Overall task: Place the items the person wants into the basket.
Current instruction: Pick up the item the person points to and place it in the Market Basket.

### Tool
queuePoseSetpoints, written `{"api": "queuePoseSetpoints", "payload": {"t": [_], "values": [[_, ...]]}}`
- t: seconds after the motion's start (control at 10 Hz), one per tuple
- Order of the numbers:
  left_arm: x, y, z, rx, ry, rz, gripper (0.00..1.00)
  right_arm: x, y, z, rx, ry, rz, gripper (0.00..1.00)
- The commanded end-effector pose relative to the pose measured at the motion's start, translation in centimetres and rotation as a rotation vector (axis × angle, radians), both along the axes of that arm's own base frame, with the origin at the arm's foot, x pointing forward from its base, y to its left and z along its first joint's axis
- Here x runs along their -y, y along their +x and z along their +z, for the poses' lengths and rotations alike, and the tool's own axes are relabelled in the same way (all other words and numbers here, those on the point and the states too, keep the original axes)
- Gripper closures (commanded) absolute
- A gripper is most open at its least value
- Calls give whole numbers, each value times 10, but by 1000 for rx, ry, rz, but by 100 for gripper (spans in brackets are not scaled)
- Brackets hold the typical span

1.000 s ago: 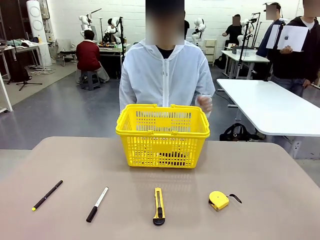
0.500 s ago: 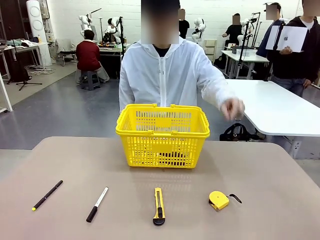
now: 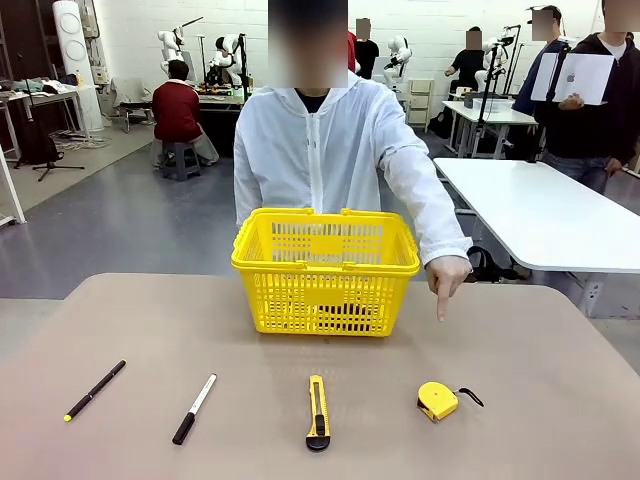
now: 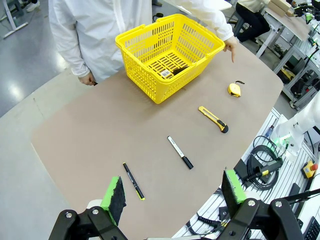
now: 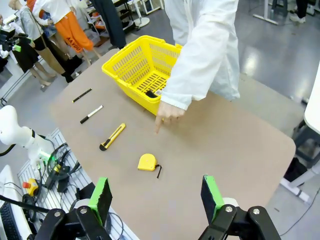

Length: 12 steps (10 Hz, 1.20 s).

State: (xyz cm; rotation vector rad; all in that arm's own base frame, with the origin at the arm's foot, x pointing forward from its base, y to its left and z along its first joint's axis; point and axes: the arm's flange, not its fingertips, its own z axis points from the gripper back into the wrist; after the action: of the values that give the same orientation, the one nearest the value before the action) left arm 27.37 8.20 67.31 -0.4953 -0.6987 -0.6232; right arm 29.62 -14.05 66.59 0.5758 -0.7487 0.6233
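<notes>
Tape measure (image 3: 437, 400) lies on the desk (image 3: 560, 420) on the robot's right side, nearer the robot than the yellow basket (image 3: 325, 300), and the person's hand (image 3: 447, 275) points down toward it. The right fingers (image 5: 102, 199) hang high over the desk, spread wide and empty, with the tape measure below and ahead of them, so I think the right arm is nearer. The left fingers (image 4: 114, 196) are spread wide too, well apart from it.
</notes>
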Motion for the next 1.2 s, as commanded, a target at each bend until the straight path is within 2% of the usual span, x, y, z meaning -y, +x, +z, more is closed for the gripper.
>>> {"api": "queuePoseSetpoints", "payload": {"t": [0.0,0.2,0.4,0.6,0.7,0.8,1.0,1.1], "values": [[-1,0,-2,11,-1,-7,0,0,0,0,6,11,10,7],[-1,0,-2,11,-1,-7,0,0,0,0,0,0,0,7],[-1,0,-2,11,-1,-7,0,-61,29,1,-147,-194,3,7],[-1,0,-2,11,-1,-7,0,-127,68,-13,-310,-361,-23,7],[-1,0,-2,11,-1,-7,0,-156,83,-34,-395,-447,-62,7],[-1,0,-2,11,-1,-7,0,-183,99,-57,-437,-526,-90,7],[-1,0,-2,11,-1,-7,0,-216,109,-114,-476,-633,-50,7],[-1,0,-2,11,-1,-7,0,-223,112,-129,-470,-640,-38,7]]}}
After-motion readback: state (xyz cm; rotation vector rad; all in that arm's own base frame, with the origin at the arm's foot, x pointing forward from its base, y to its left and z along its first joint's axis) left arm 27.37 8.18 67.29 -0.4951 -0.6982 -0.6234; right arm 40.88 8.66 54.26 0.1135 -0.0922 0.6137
